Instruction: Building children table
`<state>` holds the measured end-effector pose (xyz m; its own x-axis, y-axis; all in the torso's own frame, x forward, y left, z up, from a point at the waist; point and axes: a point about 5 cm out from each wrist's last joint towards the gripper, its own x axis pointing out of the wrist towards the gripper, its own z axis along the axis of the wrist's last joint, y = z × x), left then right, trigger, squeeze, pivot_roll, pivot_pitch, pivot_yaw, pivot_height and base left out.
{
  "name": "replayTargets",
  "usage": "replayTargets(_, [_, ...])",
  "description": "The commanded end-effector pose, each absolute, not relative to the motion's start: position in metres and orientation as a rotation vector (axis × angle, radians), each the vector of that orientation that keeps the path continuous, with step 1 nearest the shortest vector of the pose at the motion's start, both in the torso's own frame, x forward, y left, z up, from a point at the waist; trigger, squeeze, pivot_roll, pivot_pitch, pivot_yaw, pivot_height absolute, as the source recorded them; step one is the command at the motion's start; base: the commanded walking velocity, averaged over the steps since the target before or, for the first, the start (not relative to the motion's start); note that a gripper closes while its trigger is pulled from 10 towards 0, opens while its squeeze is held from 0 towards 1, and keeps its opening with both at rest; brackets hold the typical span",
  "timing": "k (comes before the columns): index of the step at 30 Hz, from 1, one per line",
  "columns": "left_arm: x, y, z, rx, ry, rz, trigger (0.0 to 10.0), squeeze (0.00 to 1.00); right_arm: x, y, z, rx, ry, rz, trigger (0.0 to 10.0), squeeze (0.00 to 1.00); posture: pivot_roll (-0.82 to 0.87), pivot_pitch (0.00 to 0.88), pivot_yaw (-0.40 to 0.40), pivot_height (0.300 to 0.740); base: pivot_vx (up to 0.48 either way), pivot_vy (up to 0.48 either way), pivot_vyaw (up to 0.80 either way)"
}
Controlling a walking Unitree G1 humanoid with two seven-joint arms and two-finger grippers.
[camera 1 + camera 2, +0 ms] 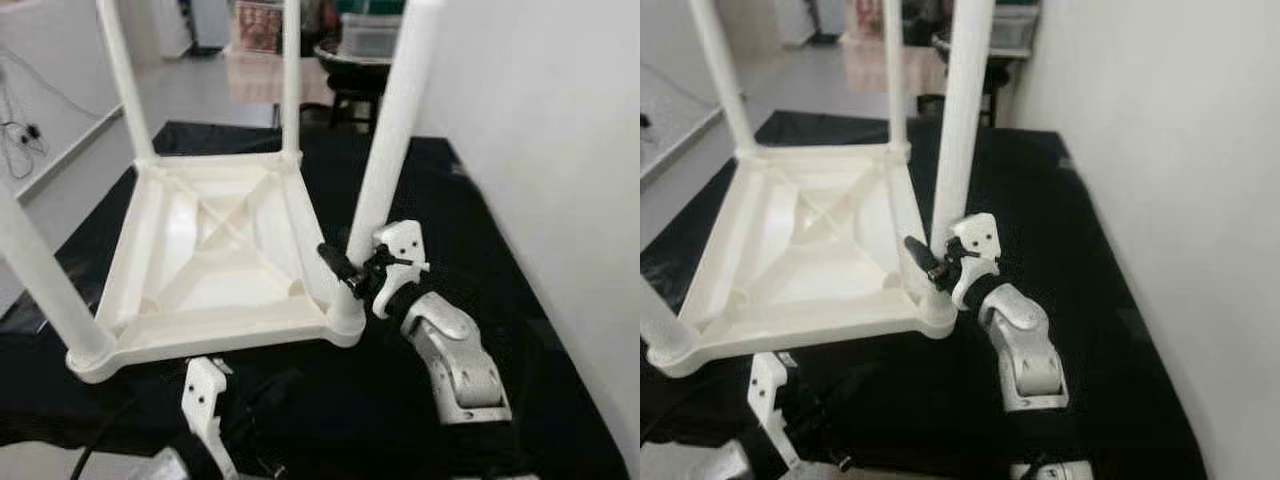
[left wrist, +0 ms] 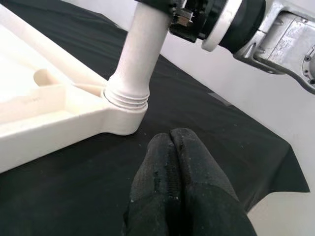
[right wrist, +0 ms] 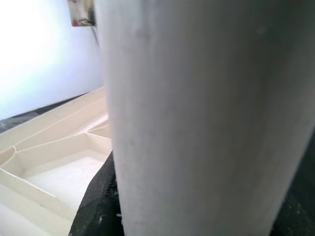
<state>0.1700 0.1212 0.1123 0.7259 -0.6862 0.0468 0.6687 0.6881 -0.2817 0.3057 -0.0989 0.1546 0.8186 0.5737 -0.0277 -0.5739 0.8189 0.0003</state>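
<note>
Eye views: white kids' table (image 1: 215,250) lay upside down on black cloth (image 1: 480,230), right gripper (image 1: 352,272) w/ jaws clamped on the near-right leg (image 1: 390,150) just above its socket; left wrist view: left gripper (image 2: 172,167) hovered near that corner, jaws closed on nothing; right wrist view: leg close-up.

A home-like room: beyond the black cloth (image 1: 520,330), a glossy pale tiled floor (image 1: 190,90), white wall (image 1: 560,130) beside it.

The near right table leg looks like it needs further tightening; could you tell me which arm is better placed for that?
Right. The right gripper is already clamped on that leg just above its socket, while the left gripper is shut and apart from it, over the black cloth.
</note>
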Motion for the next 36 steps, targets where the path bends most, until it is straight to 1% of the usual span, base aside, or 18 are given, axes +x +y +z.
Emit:
replayTargets(1, [0.172,0.122,0.112,-0.28,0.069,-0.761,10.0,0.0,0.286,-0.08,0.105,-0.049,0.275,0.73,0.0,0.0,0.05,0.056,-0.046,0.74,0.0,0.0,0.0])
replayTargets(5, [0.172,0.122,0.113,-0.277,0.067,-0.757,10.0,0.0,0.287,-0.076,0.105,-0.057,0.269,0.765,0.0,0.0,0.05,0.056,-0.046,0.74,0.0,0.0,0.0])
replayTargets(6, [0.173,0.123,0.113,-0.273,0.063,-0.753,10.0,0.0,0.29,-0.074,0.106,-0.061,0.261,0.772,0.6,0.0,0.05,0.053,-0.044,0.74,0.0,0.0,0.0])
replayTargets(7, [0.173,0.123,0.113,-0.273,0.063,-0.753,10.0,0.0,0.29,-0.074,0.106,-0.061,0.261,0.772,0.6,0.0,0.05,0.053,-0.044,0.74,0.0,0.0,0.0])
replayTargets(8, [0.173,0.122,0.114,-0.271,0.062,-0.754,10.0,0.0,0.294,-0.072,0.112,-0.046,0.235,0.792,10.0,0.0,0.05,0.054,-0.046,0.74,0.0,0.0,0.0])
replayTargets(9, [0.173,0.122,0.114,-0.271,0.062,-0.754,10.0,0.0,0.294,-0.072,0.112,-0.046,0.235,0.792,10.0,0.0,0.05,0.054,-0.046,0.74,0.0,0.0,0.0])
replayTargets(10, [0.174,0.122,0.114,-0.271,0.061,-0.756,10.0,0.0,0.299,-0.071,0.122,-0.009,0.195,0.875,10.0,1.0,0.06,0.05,-0.043,0.74,0.0,0.0,0.0])
replayTargets(12, [0.174,0.122,0.114,-0.27,0.061,-0.758,10.0,0.0,0.301,-0.07,0.134,0.015,0.155,0.946,10.0,1.0,0.06,0.047,-0.045,0.74,0.0,0.0,0.0])
replayTargets(13, [0.175,0.121,0.114,-0.271,0.06,-0.758,10.0,0.0,0.301,-0.072,0.149,0.029,0.097,1.081,10.0,1.0,0.06,0.046,-0.049,0.74,0.0,0.0,0.0])
replayTargets(14, [0.175,0.121,0.114,-0.271,0.06,-0.758,10.0,0.0,0.301,-0.072,0.149,0.029,0.097,1.081,10.0,1.0,0.06,0.046,-0.049,0.74,0.0,0.0,0.0])
replayTargets(15, [0.176,0.121,0.114,-0.271,0.059,-0.757,10.0,0.0,0.301,-0.076,0.156,0.015,0.064,1.162,10.0,0.93,0.06,0.044,-0.052,0.74,0.0,0.0,0.0])
replayTargets(18, [0.176,0.12,0.114,-0.272,0.058,-0.757,10.0,0.0,0.3,-0.078,0.161,0.003,0.047,1.204,10.0,0.93,0.07,0.042,-0.054,0.74,0.0,0.0,0.0])
replayTargets(19, [0.177,0.12,0.114,-0.271,0.056,-0.756,10.0,0.0,0.3,-0.081,0.165,-0.011,0.038,1.271,10.0,0.0,0.07,0.041,-0.056,0.74,0.0,0.0,0.0])
replayTargets(23, [0.176,0.119,0.115,-0.267,0.053,-0.752,10.0,0.0,0.317,-0.086,0.176,-0.032,0.029,1.384,10.0,0.0,0.08,0.038,-0.064,0.74,0.0,0.0,0.0])
replayTargets(28, [0.176,0.118,0.115,-0.262,0.052,-0.749,10.0,0.0,0.332,-0.085,0.18,-0.027,0.037,1.423,10.0,0.0,0.09,0.038,-0.07,0.74,0.0,0.0,0.0])
replayTargets(29, [0.175,0.118,0.115,-0.26,0.052,-0.748,10.0,0.0,0.337,-0.084,0.181,-0.02,0.044,1.423,2.1,0.0,0.1,0.037,-0.072,0.74,0.0,0.0,0.0])
replayTargets(30, [0.175,0.118,0.114,-0.258,0.052,-0.746,10.0,0.0,0.341,-0.084,0.181,-0.016,0.052,1.422,0.0,0.0,0.1,0.037,-0.072,0.74,0.0,0.0,0.0])
replayTargets(36, [0.174,0.117,0.115,-0.252,0.049,-0.739,10.0,0.0,0.35,-0.089,0.182,-0.011,0.074,1.404,0.0,0.0,0.1,0.04,-0.077,0.74,0.0,0.0,0.0])
